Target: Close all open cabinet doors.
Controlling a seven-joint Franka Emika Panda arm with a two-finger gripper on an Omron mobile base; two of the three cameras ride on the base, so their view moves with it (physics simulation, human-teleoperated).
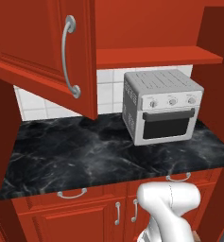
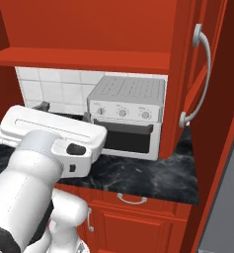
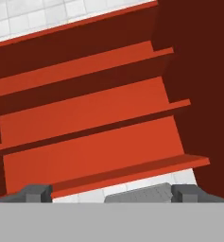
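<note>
Red cabinet doors hang open, baring shelves; fingers spread wide, empty, ready to push.

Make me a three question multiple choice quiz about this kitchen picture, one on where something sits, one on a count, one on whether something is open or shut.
1. Where does the toaster oven stand?
A. On the black marble counter, by the tiled wall
B. On a shelf inside the cabinet
C. On the floor

2. How many knobs show on the toaster oven's front?
A. One
B. Three
C. Five

3. How do the two cabinet doors stand?
A. Both shut
B. One open, one shut
C. Both swung open

Answers:
1. A: it rests on the counter under the open cabinet's bottom shelf.
2. B: three round knobs sit in a row above its dark window.
3. C: the left door and the right door both stand out from the cabinet, leaving the red shelves bare to view.
</note>
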